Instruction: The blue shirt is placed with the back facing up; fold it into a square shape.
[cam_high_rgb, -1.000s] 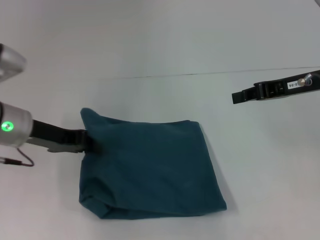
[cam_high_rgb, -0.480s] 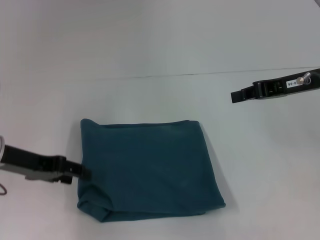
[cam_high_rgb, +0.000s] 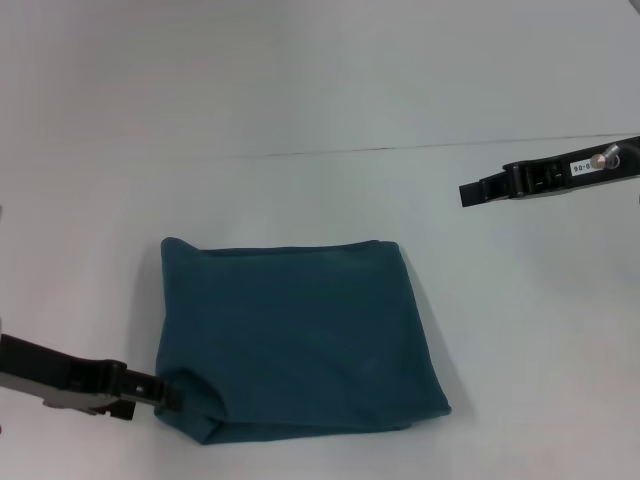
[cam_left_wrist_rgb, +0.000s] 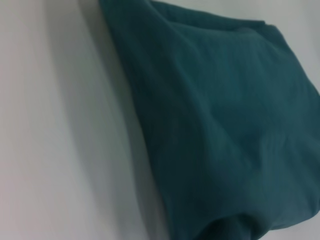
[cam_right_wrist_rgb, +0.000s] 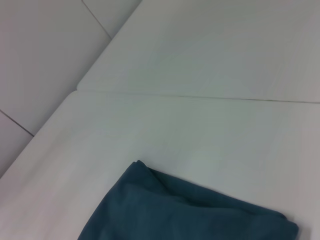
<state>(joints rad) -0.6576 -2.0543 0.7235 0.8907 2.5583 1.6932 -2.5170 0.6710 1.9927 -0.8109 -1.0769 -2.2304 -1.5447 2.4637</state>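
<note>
Blue shirt (cam_high_rgb: 295, 335) lay folded on the bench (cam_high_rgb: 520, 330). Left gripper (cam_high_rgb: 165, 392) touched its near corner; I could not tell its grip. Right gripper (cam_high_rgb: 470, 192) hung far away. A tug might mess the fold.

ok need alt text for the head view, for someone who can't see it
A dark teal-blue shirt, folded into a rough square, lies on a white table. The left gripper sits low at the shirt's near left corner, while the right gripper hangs well clear of the cloth, off to the far right.
</note>
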